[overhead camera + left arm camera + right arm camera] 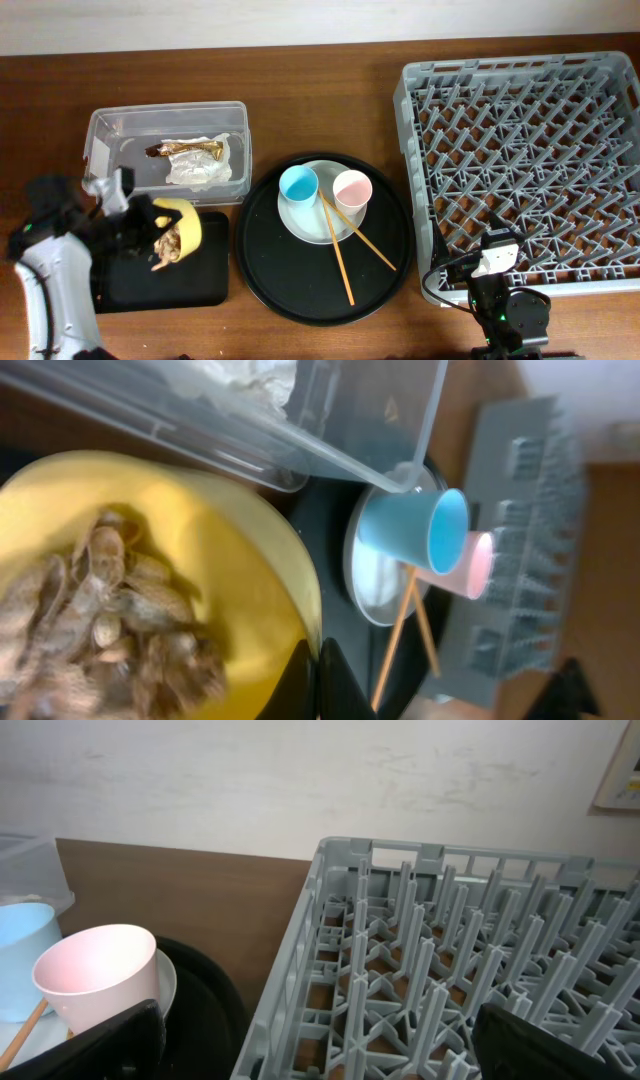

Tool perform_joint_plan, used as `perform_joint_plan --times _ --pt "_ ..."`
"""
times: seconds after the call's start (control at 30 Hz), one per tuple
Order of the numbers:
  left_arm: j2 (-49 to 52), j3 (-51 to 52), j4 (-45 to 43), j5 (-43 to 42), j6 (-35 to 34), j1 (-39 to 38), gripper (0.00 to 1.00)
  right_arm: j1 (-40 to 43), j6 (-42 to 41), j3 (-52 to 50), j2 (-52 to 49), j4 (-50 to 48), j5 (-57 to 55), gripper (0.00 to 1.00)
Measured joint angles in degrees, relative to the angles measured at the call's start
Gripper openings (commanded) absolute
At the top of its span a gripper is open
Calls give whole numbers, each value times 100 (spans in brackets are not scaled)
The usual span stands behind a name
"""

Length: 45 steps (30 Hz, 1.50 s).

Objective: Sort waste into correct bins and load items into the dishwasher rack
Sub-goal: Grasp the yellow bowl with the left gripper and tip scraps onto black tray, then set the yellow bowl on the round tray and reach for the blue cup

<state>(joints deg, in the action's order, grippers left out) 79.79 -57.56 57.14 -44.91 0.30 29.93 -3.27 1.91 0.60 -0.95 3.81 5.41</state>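
Over at eight o'clock on the table, the left gripper (316,682) has its two fingers pinched tight on the rim of the yellow bowl (183,222). The bowl is tipped on its side above the shallow black tray (195,285). The beige food scraps (166,247) are heaped at the bowl's lower lip, and some hang over the tray.

To my eye this is the emptying step. The way to do it well is to roll the wrist further until the mouth faces down. The lip should be low and over the tray's middle rather than an edge, so crumbs don't skip onto the wood. A gentle shake should loosen whatever clings.

The clear tub (120,130), at twelve o'clock from the bowl, holds the napkin (203,168) and the wrapper (185,149). The right gripper (325,1055) sits at five o'clock, beside the dishwasher rack (530,160), with its fingers spread wide and nothing in them.
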Motion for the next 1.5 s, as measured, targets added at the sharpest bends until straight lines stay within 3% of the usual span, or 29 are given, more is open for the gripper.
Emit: perform_joint_plan --times 0.13,0.3,0.63,0.83,1.03,1.17,1.27,1.43,1.5 --pt "-39 1652 -1550 -2227 562 2129 0 0 0 0 0 0 -2 99" --pt "-39 1858 -1740 -4024 612 2592 0 0 -2 0 0 0 -2 99" --pt "-39 1856 -1073 -4369 39 2599 0 0 2 0 0 0 -2 99" --pt "-39 1884 -1718 -4360 -190 2597 0 0 2 0 0 0 -2 99" --pt "-197 1805 -1410 -3355 -273 2540 0 0 0 0 0 0 -2 99" --pt "-1445 697 -848 -1445 -608 1325 0 0 0 0 0 -2 -2 99" --pt "-2345 437 -734 227 -1062 -824 0 0 0 0 -4 0 2 99" --pt "-1875 431 -455 2448 -1982 -4717 0 0 0 0 -7 0 0 99" --pt "-1340 428 -623 3018 -2343 -5845 0 0 0 0 -7 0 0 99"
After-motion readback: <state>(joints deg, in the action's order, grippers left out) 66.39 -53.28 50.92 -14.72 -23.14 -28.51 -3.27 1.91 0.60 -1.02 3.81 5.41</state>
